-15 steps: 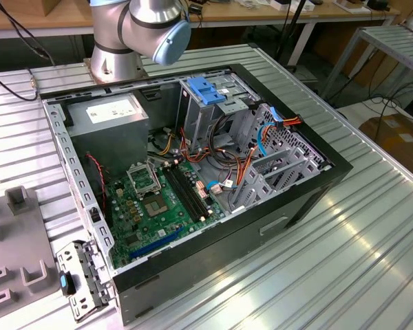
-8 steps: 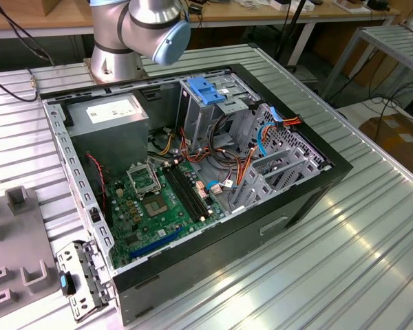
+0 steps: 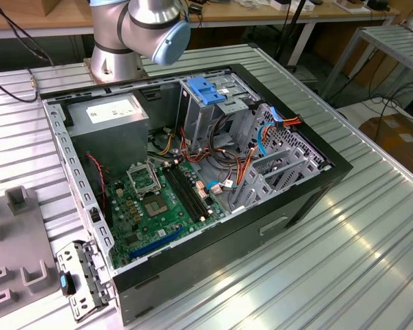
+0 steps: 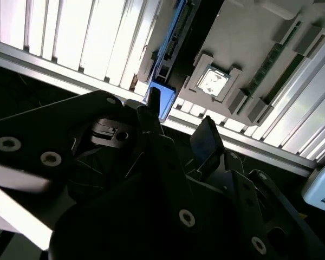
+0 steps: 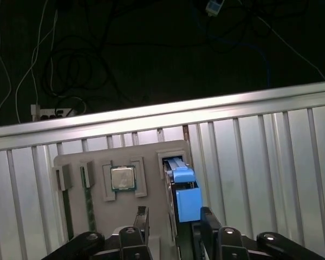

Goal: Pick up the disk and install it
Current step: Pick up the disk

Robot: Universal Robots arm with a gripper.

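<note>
Disk (image 5: 183, 199) stands on edge in a slot of the grey holder plate (image 5: 151, 156) with its blue end toward me. My jaws are spread, with one of my dark fingers (image 5: 141, 221) to each side of it. I cannot tell whether either one touches it.

Just beside the disk on the same plate sits a square processor chip (image 5: 123, 177) in its own recess, and past that a green memory stick (image 5: 89, 199) lies in a narrow groove. Nothing lies between my jaws and the disk. The plate rests on the ribbed metal worktop (image 5: 260, 162), with tangled cables (image 5: 70, 70) on the dark floor past its edge.

The second wrist view looks along my linkage and catches the blue end (image 4: 162, 102) peeking between the fingers.

The exterior view shows the open computer case (image 3: 299, 196) on the worktop — green motherboard (image 3: 151, 199), grey power supply (image 3: 109, 115), and a metal drive cage (image 3: 217, 124) topped by a light-blue bracket (image 3: 205, 89) — with my arm's base (image 3: 138, 34) behind it.
</note>
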